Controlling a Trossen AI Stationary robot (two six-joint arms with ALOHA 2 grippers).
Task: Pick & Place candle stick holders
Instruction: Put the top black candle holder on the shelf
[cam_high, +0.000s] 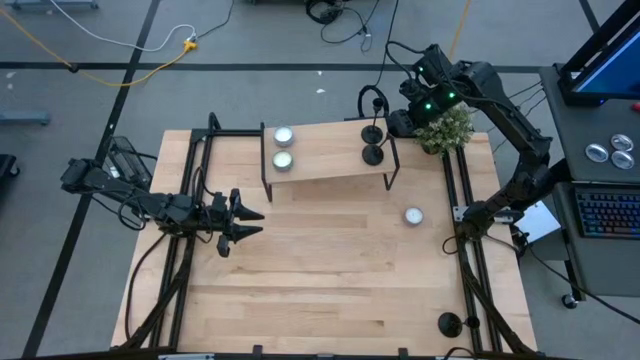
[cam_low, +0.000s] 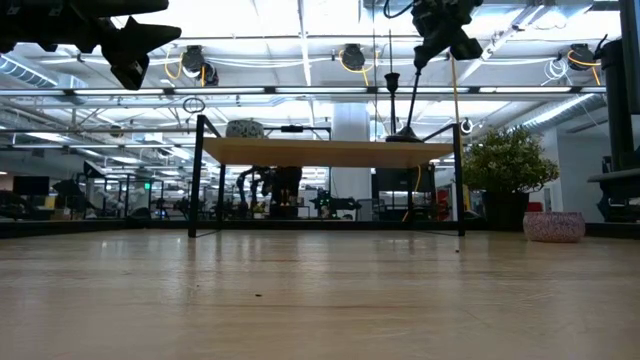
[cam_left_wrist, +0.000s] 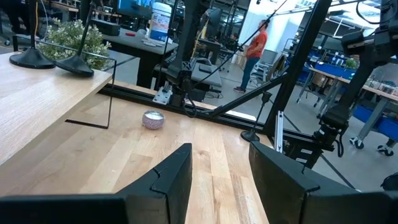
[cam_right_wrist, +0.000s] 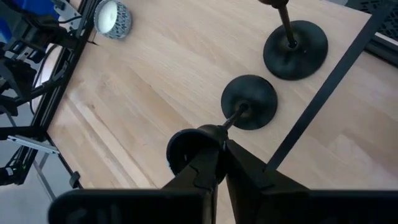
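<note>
On a raised wooden shelf (cam_high: 330, 155) at the back of the tabletop (cam_high: 330, 290), the right gripper (cam_right_wrist: 214, 163) closes its fingers on the top of a black candle holder (cam_right_wrist: 249, 102), whose disc base rests on the shelf. A second holder (cam_right_wrist: 295, 48) stands just beside it on the same shelf, toward the back edge. In the high view the pair (cam_high: 373, 140) sits near the shelf's right end, with two tealights (cam_high: 283, 147) at its left end. A third tealight (cam_high: 413, 215) lies on the tabletop in front of the shelf, and another black holder (cam_high: 449, 323) stands at the tabletop's front right corner. A small potted plant (cam_high: 446, 128) sits just right of the shelf. The left gripper (cam_high: 250, 224) hovers over the tabletop's left side, fingers open and holding nothing. A person in a red top (cam_left_wrist: 255, 46) stands in the room beyond.
</note>
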